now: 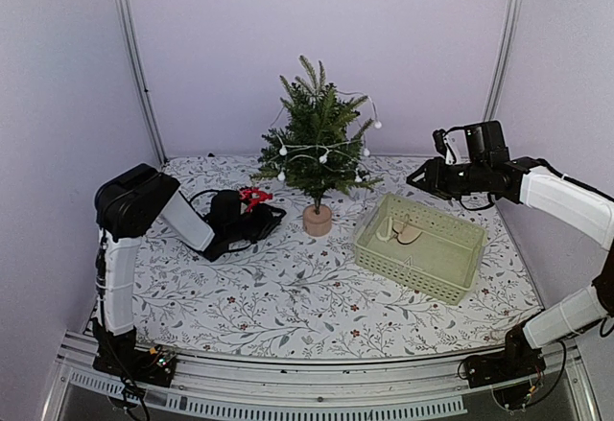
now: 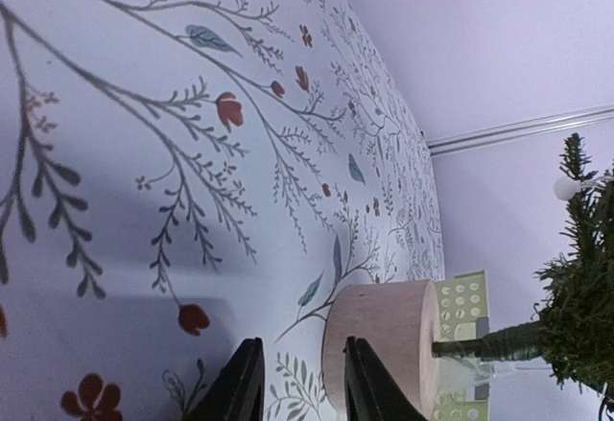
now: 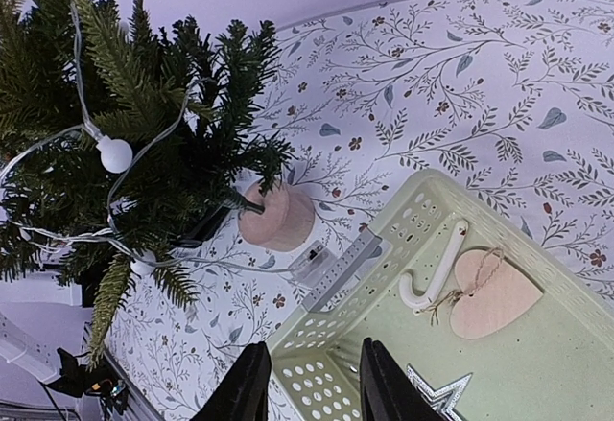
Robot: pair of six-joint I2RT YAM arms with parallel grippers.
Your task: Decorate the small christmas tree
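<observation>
The small christmas tree [image 1: 317,143], a miniature dark green artificial fir, stands upright on its round tan wooden base [image 1: 317,220] near the middle of the floral-patterned table [image 1: 288,296]. It is a little left of a pale green perforated plastic basket [image 1: 413,272]. A thin wire string of white round bulbs [image 3: 115,155] is draped through its branches.

In the basket lie a flat wooden heart on a twine loop [image 3: 494,292], a white hook-shaped ornament [image 3: 432,272] and part of a silvery star [image 3: 436,387].

The left fingers [image 2: 240,387] are spread apart with nothing between them, low over the table just beside the base. The top view shows something small and red at that wrist, but what it is cannot be told. The right fingers [image 3: 247,387] are likewise released and empty, held high above the near corner of the basket.

The tree looks light and top-heavy on its narrow base, so a sideways push on the branches would probably tip it. The needles should be soft and springy, and the light wire could snag a finger. The firmest hold appears to be the base or the bare trunk just above it. One arm could steady the tree there while the other hangs ornaments by their loops on the outer branch tips.
</observation>
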